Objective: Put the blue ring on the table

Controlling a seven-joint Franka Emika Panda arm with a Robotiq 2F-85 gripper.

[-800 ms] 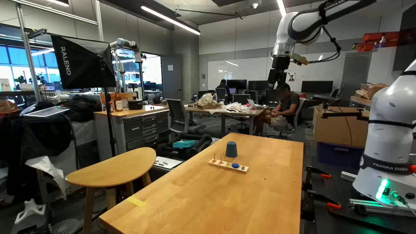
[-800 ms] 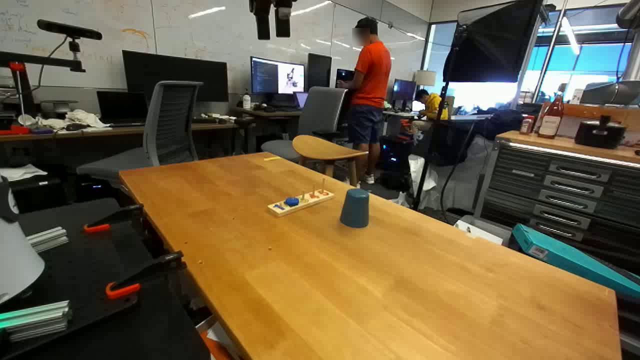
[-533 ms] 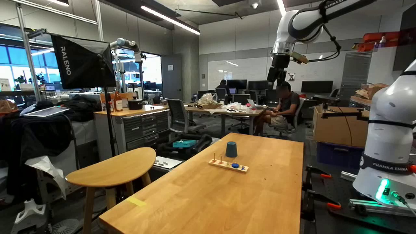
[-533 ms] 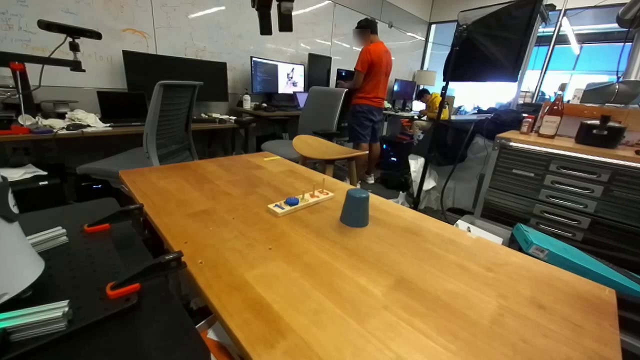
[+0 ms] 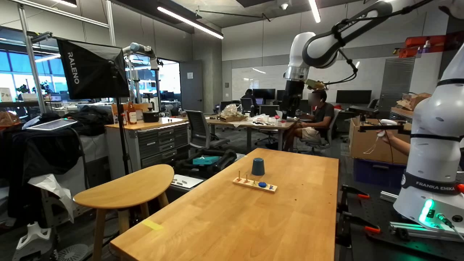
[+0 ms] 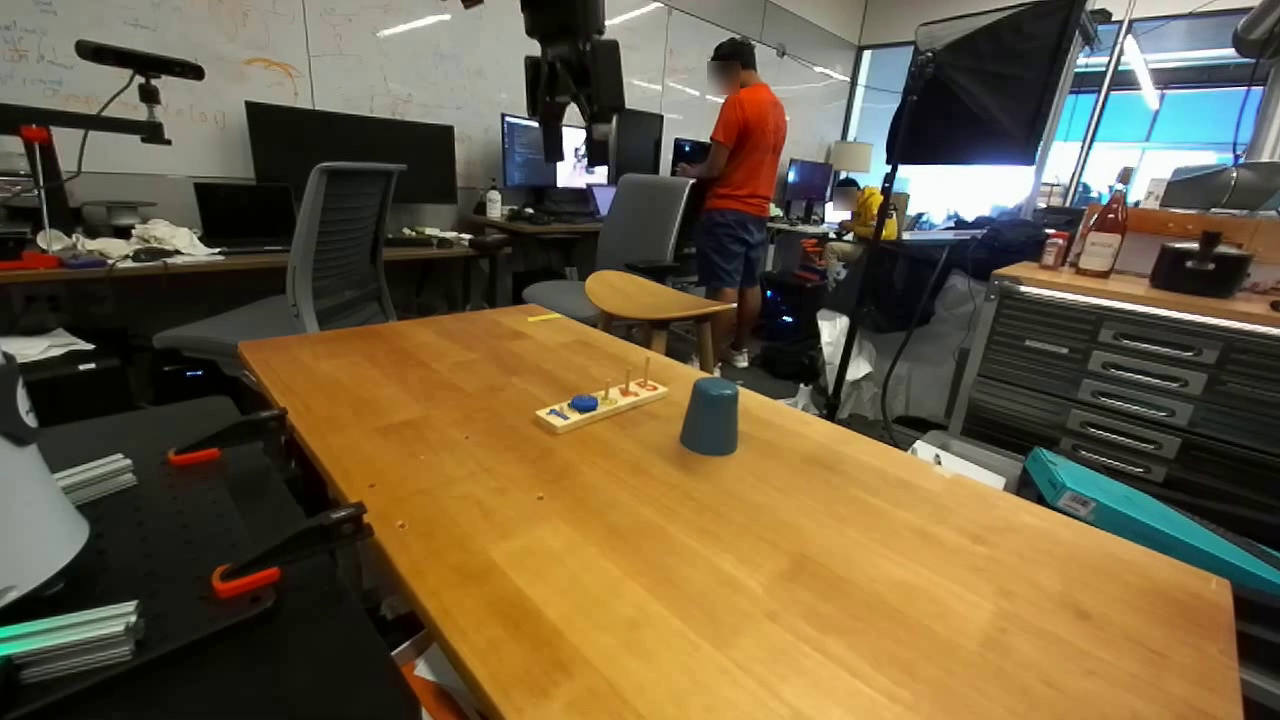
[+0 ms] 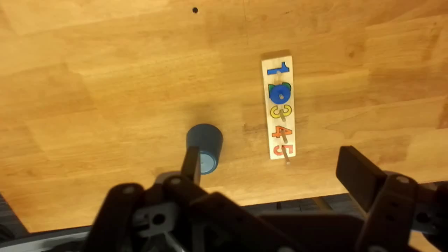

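Observation:
The blue ring (image 7: pixel 280 93) sits on the peg at number 2 of a flat pale wooden board (image 7: pixel 275 122) with numbers 1 to 5. It also shows in both exterior views (image 5: pixel 262 185) (image 6: pixel 583 403). The board lies on the honey-coloured table (image 7: pixel 105 105), which also shows in both exterior views (image 5: pixel 282 224) (image 6: pixel 760 560). My gripper (image 6: pixel 575 150) is open and empty, in the air well above the table. In the wrist view its fingers (image 7: pixel 270 154) stand wide apart, with the board seen between them and the ring beyond the fingertips.
A blue-grey cup (image 7: pixel 210 140) stands upside down on the table beside the board, partly behind a finger in the wrist view. Thin pegs rise from the board, tallest at 5. A small oval wooden table (image 5: pixel 127 188) stands beside the table. A person's hand (image 5: pixel 393 141) shows near the arm's base.
My gripper has come down and a little to the left in an exterior view, and it has dropped further into view in both. A hand has appeared behind the arm's base. Ring, board and cup have not moved.

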